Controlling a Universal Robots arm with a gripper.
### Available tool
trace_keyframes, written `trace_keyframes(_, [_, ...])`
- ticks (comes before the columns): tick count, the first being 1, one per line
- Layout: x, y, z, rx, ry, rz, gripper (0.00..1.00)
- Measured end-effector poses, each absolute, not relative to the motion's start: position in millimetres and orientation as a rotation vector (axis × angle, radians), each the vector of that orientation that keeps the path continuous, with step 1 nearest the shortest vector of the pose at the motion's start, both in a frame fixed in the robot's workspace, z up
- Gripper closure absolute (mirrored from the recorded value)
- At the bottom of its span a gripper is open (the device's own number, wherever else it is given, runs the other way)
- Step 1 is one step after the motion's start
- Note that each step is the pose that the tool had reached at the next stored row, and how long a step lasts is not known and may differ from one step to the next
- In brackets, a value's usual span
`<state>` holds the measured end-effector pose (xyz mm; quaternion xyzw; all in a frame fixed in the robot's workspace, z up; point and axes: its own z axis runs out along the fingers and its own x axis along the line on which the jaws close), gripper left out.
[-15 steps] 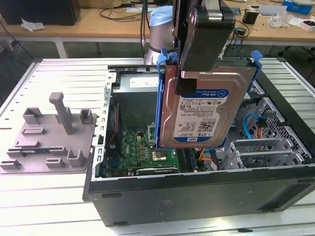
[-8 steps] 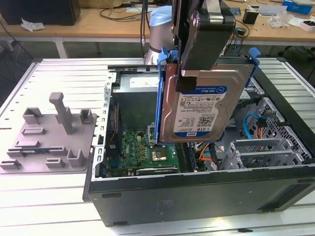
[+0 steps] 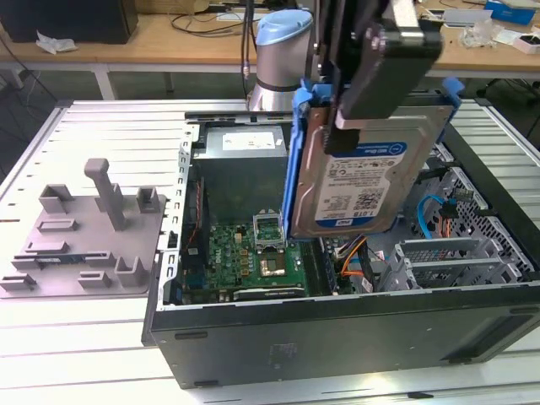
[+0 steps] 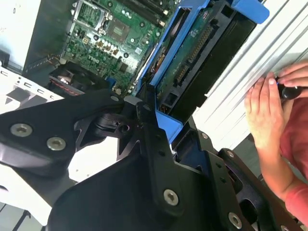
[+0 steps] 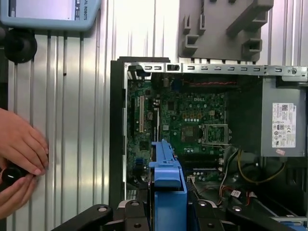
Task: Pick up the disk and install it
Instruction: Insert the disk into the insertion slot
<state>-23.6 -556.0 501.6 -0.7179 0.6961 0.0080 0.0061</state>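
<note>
Currently: gripper (image 3: 363,110) pinches the disk (image 3: 364,181) at its upper edge. The disk hangs upright, its label toward the exterior view, raised above the open case (image 3: 337,337) and over the motherboard (image 3: 245,253). Blue rails run along both its sides. A grey fixture (image 3: 84,232) sits on the bench (image 3: 76,354) beside the case. A hand (image 5: 19,144) rests on the bench near the case.
</note>
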Motion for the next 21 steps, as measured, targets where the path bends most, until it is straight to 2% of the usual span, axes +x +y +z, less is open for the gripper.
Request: trace_keyframes(21, [40.0,-547.7,496.4,-2.246,2.175,0.029,0.63])
